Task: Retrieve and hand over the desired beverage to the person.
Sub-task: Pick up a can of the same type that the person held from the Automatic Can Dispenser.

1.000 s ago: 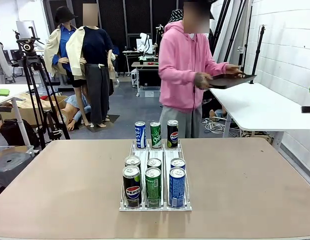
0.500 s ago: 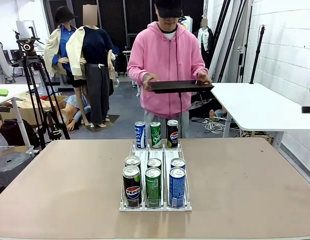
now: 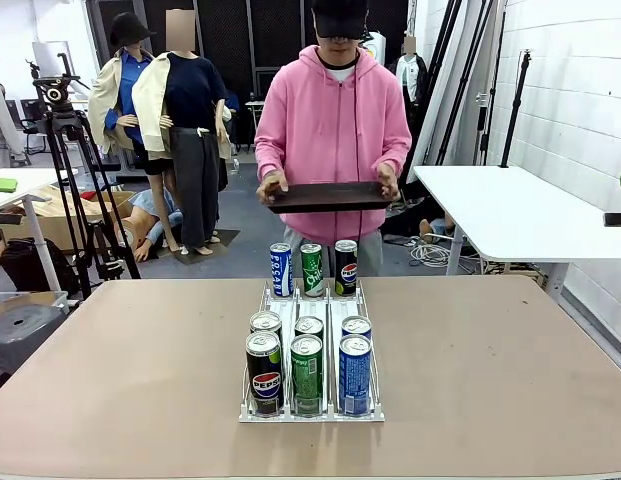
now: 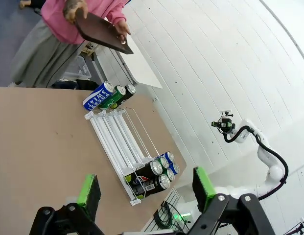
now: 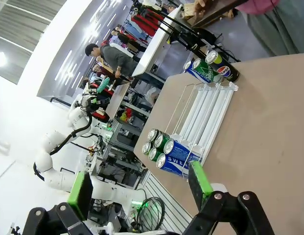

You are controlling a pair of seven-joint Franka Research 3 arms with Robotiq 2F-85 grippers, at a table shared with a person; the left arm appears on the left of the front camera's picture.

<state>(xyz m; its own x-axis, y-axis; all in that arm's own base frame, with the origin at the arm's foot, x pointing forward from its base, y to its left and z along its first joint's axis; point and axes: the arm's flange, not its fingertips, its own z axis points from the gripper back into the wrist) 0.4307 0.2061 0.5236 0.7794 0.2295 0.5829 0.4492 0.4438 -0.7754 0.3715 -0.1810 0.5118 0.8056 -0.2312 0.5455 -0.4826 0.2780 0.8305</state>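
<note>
Front view, setting: the person (image 3: 335, 130) stood at 12 o'clock beyond the far edge of the table (image 3: 490, 370), both hands gripping a dark tray (image 3: 328, 196) in front of the body.
Beverage stock: a white wire rack (image 3: 310, 300) sat mid-table. At its 12 o'clock end stood a blue can (image 3: 281, 270), a green can (image 3: 311, 270) and a black Pepsi can (image 3: 346, 267). Six more cans (image 3: 307, 372) were bunched at its 6 o'clock end, two deep in three lanes.
Left pincer: in the left wrist view my left gripper (image 4: 146, 192) hung released, green pads spread wide with nothing between them. The rack lay ahead toward 12 o'clock, well apart.
Right pincer: in the right wrist view my right gripper (image 5: 140, 187) was likewise released and empty, the rack ahead toward 1 o'clock, well apart.
Done so far: by my judgement, nothing. Every can sat in the rack, none touched by me.
Desired drink: I could not tell which. No gesture marked a can.
Left to do: learn the choice, reach to the rack, grasp that can, lift it out and carry it toward 12 o'clock. The tray looked like the likely place to deliver it.
</note>
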